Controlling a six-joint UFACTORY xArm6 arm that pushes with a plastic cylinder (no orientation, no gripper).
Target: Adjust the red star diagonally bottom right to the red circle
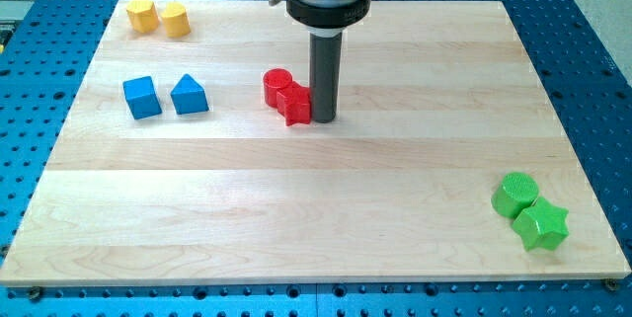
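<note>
Near right corner of the bench (296,228): green star (542,225), with green cylinder (514,195) touching it on its far left.
Centre: my tip (323,118) rested against the right side of the red star (295,105); rod upright, no gripper fitted, so no open or closed state to record.
Red star lay touching the red circle (277,87), diagonally near-right of it.
Left: blue cube (141,97) beside blue triangular block (189,94), slightly apart.
Far left corner: two yellow blocks (159,17), side by side.
</note>
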